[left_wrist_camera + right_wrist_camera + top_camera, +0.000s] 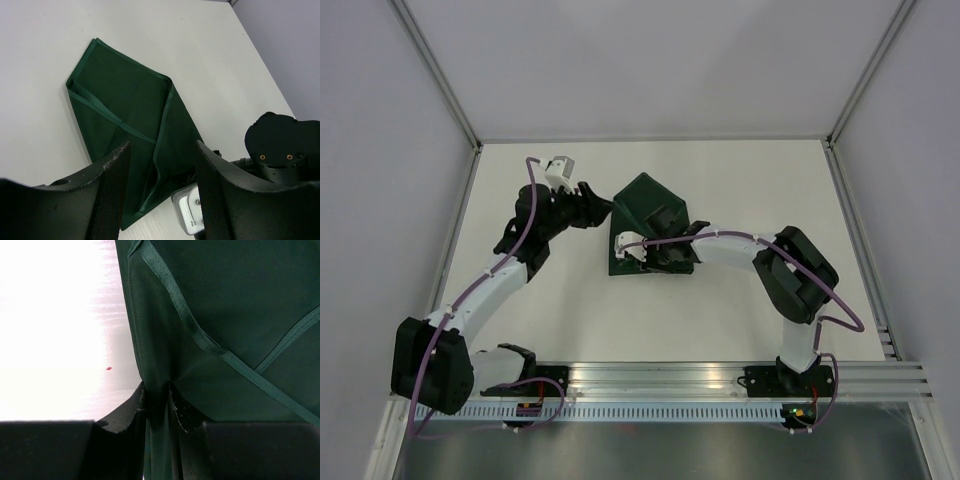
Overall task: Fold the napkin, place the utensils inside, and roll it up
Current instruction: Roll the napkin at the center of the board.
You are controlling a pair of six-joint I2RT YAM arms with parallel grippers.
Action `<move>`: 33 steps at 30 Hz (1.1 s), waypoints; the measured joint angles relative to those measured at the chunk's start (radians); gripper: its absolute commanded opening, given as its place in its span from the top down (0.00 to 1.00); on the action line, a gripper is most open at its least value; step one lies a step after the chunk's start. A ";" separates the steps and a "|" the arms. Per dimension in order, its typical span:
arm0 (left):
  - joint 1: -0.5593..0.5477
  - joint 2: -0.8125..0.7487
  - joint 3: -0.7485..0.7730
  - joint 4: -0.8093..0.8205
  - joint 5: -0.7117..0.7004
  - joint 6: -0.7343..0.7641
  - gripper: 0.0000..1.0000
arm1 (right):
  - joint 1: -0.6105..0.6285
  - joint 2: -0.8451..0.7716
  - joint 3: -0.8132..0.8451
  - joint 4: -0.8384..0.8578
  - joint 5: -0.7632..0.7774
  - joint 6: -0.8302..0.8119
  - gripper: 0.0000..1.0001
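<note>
Pinching a bunched fold of the dark green napkin between nearly closed fingers, the right gripper sits at the cloth's lower edge, near the middle of the top view. The napkin lies partly folded on the white table. The left gripper hovers by its left corner, jaws wide apart, holding nothing.

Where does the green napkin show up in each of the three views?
Top external: the napkin sits at the centre of the picture, slightly above the middle.
Left wrist: centre-left, running from the upper left down toward the bottom middle.
Right wrist: fills the upper right; a fold is pinched in the right gripper at bottom centre.
Shared landmark: the right gripper at the napkin's edge, visible in all three views.
</note>
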 measured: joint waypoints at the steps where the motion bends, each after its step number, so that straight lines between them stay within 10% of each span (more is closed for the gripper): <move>1: 0.000 -0.002 -0.004 0.006 0.000 0.000 0.41 | -0.003 0.005 0.009 -0.011 -0.006 -0.001 0.79; 23: -0.181 -0.375 -0.293 0.290 -0.293 0.136 0.48 | -0.160 0.212 0.328 -0.426 -0.352 0.003 0.85; 33: -0.259 -0.327 -0.370 0.486 -0.189 0.339 0.41 | -0.208 0.268 0.389 -0.544 -0.437 -0.006 0.86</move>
